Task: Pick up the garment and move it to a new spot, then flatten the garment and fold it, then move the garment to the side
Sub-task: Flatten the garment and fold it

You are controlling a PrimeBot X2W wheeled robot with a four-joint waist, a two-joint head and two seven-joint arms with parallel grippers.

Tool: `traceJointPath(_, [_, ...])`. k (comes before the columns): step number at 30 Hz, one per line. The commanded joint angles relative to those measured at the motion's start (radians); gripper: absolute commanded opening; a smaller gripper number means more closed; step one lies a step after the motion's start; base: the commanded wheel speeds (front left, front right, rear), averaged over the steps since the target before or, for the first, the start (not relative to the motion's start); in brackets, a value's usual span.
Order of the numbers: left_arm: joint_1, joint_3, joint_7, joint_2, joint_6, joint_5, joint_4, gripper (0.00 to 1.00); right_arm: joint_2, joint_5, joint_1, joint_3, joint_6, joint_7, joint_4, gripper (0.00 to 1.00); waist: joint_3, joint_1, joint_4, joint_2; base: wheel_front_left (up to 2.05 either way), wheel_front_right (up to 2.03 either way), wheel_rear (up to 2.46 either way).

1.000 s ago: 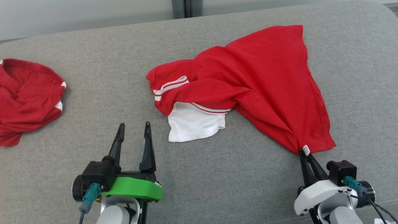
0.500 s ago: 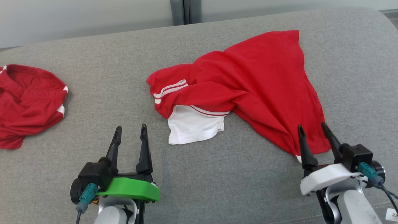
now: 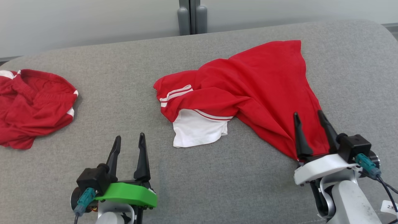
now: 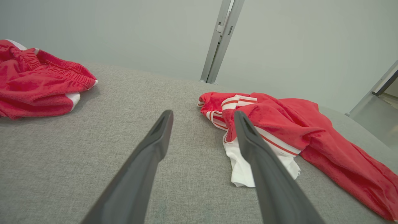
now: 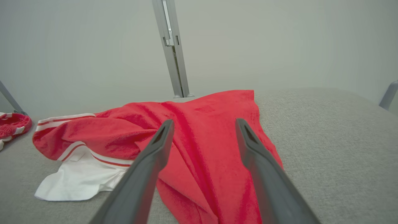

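Note:
The garment is a red shirt with a white panel and white stripes, lying crumpled on the grey padded surface. My right gripper stands open just above its near right corner, with the cloth lying loose below the fingers. In the right wrist view the garment spreads out under and beyond the open right gripper. My left gripper is open over bare grey surface, left of the white panel. From the left wrist, the garment lies to the right of the open left gripper.
Another red garment with an elastic band lies bunched at the far left, also in the left wrist view. A grey metal post stands behind the surface's far edge. The surface curves down at the right.
My right gripper has opened and let go of the garment's near corner, which now lies on the surface. The head camera has shifted. The left gripper stays open.

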Motion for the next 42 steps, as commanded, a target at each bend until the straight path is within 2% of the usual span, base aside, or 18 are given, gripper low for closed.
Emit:
traceJointPath(1, [0.017, 0.007, -0.001, 0.003, 0.005, -0.003, 0.003, 1.00, 0.002, 0.008, -0.017, 0.009, -0.001, -0.007, 0.007, 1.00, -0.009, 0.0000, 0.003, 0.0000, 0.00, 0.00, 0.00])
traceJointPath(9, [0.032, 0.009, -0.001, 0.003, 0.023, -0.012, 0.001, 1.00, 0.010, 0.022, -0.028, 0.035, -0.001, -0.013, 0.045, 1.00, -0.034, 0.0000, 0.014, 0.0000, 0.00, 0.00, 0.00])
traceJointPath(25, [0.052, -0.005, -0.001, 0.003, 0.028, 0.000, 0.025, 1.00, 0.011, 0.030, -0.008, 0.028, -0.001, -0.016, 0.079, 1.00, -0.057, 0.0000, 0.015, 0.0000, 0.00, 0.00, 0.00])
traceJointPath(29, [0.010, -0.055, 0.018, 0.003, 0.015, 0.010, 0.104, 1.00, 0.011, 0.025, -0.004, 0.005, -0.001, -0.017, 0.084, 1.00, -0.053, 0.0000, 0.003, 0.0000, 0.00, 0.00, 0.00])
traceJointPath(37, [-0.108, -0.142, 0.139, 0.003, -0.011, -0.018, 0.264, 1.00, 0.011, 0.019, 0.005, 0.004, -0.001, -0.016, 0.092, 1.00, -0.028, 0.0000, -0.064, 0.0000, 0.00, 0.00, 0.00])
traceJointPath(42, [-0.172, -0.166, 0.168, 0.003, -0.007, -0.046, 0.336, 1.00, 0.011, 0.016, 0.001, -0.003, -0.001, -0.016, 0.091, 1.00, 0.003, 0.0000, -0.112, 0.0000, 0.00, 0.00, 0.00])
